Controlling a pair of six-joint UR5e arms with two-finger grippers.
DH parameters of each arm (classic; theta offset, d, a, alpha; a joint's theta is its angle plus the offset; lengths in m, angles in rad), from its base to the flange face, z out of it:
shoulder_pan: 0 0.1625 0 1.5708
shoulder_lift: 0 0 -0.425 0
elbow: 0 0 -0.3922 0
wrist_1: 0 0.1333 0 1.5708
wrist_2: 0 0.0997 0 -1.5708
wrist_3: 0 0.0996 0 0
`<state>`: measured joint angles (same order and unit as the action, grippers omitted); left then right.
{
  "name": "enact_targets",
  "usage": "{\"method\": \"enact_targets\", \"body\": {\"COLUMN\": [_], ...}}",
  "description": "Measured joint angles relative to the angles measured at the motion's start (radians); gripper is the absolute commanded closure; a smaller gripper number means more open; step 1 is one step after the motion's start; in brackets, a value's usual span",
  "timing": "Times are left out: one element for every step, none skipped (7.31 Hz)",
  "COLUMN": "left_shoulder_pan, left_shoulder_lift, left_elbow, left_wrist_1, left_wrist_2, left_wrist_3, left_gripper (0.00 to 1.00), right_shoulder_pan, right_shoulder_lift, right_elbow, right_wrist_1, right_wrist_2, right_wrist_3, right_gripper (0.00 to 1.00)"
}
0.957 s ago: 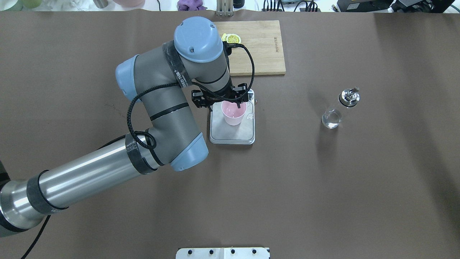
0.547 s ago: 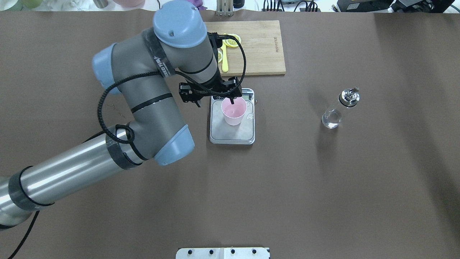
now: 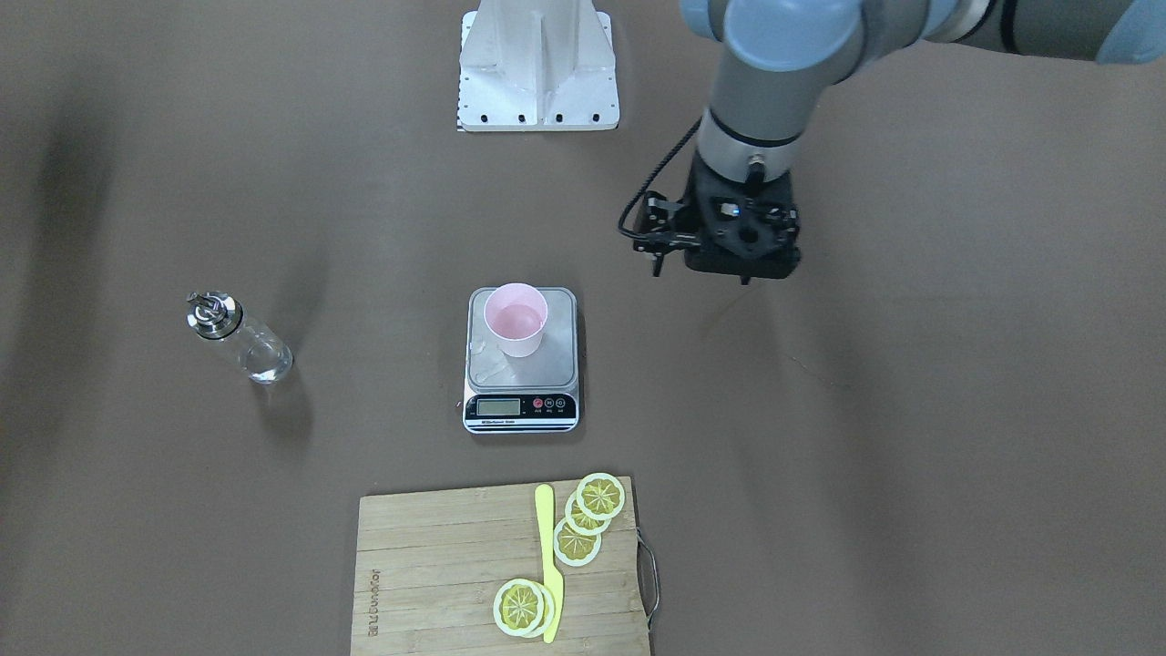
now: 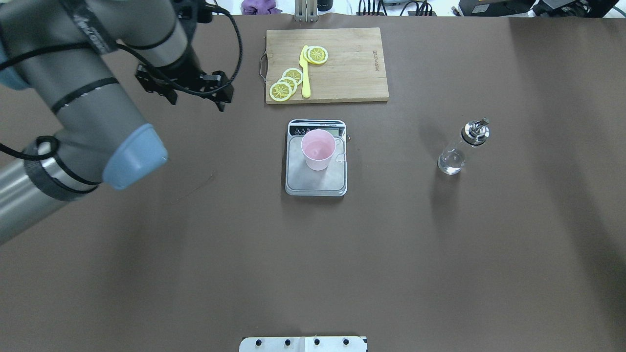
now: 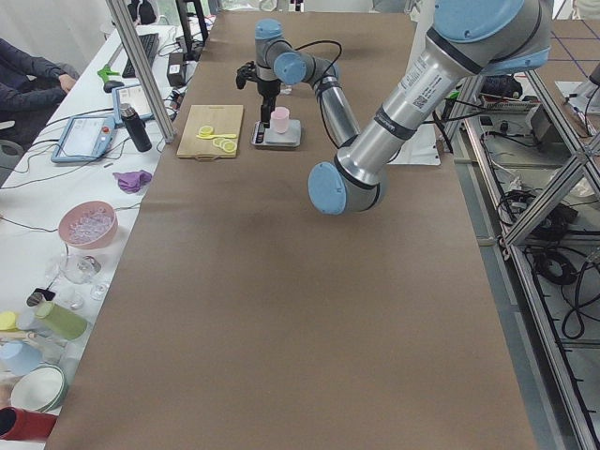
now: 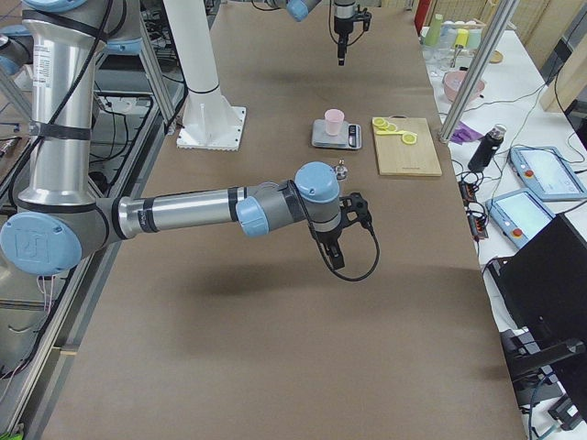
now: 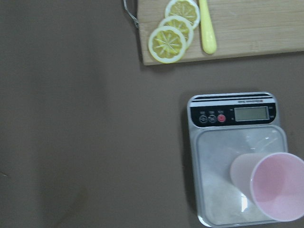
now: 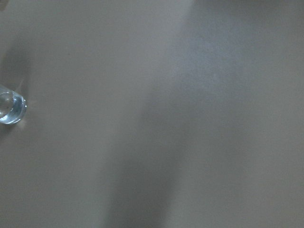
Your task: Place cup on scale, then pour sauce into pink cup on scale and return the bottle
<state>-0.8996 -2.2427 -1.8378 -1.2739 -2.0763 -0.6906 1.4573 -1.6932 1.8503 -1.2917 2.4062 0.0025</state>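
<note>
Now cup (image 4: 318, 149) sits on the scale (image 4: 318, 183), bottle (image 4: 458, 150) well to its right. Left gripper (image 4: 195, 98) hangs wide open, empty; right gripper (image 6: 335, 252) does too. I'd grip the bottle's glass squarely, below the cap (image 4: 476, 131).

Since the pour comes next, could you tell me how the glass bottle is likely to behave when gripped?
The bottle looks like smooth clear glass, so probably slippery and breakable. Standing upright and narrow with a chrome cap on top, it may tip if nudged.
</note>
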Motion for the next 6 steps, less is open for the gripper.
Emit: {"method": "enact_targets", "body": {"left_shoulder_pan": [-0.092, -0.197, -0.293, -0.38, -0.457, -0.533], "left_shoulder_lift": [0.077, 0.154, 0.221, 0.292, 0.352, 0.396], "left_elbow": [-0.012, -0.003, 0.02, 0.053, 0.112, 0.182], "left_wrist_1": [0.006, 0.009, 0.009, 0.008, 0.002, -0.016], "left_wrist_2": [-0.039, -0.086, -0.129, -0.155, -0.164, -0.17], "left_wrist_3": [0.164, 0.337, 0.49, 0.63, 0.726, 0.797], "left_gripper": [0.01, 0.01, 0.01, 0.01, 0.01, 0.01], "right_shoulder_pan": [-0.008, -0.02, -0.035, -0.059, -0.094, -0.129], "right_shoulder_lift": [-0.002, -0.003, -0.004, -0.004, -0.004, -0.004], "right_elbow": [0.0, 0.0, 0.001, 0.002, 0.004, 0.006], "right_wrist_1": [0.037, 0.063, 0.097, 0.143, 0.204, 0.268], "right_wrist_2": [0.021, 0.035, 0.04, 0.041, 0.039, 0.034], "right_wrist_3": [0.01, 0.033, 0.062, 0.105, 0.178, 0.26], "right_gripper": [0.01, 0.0, 0.01, 0.01, 0.01, 0.01]}}
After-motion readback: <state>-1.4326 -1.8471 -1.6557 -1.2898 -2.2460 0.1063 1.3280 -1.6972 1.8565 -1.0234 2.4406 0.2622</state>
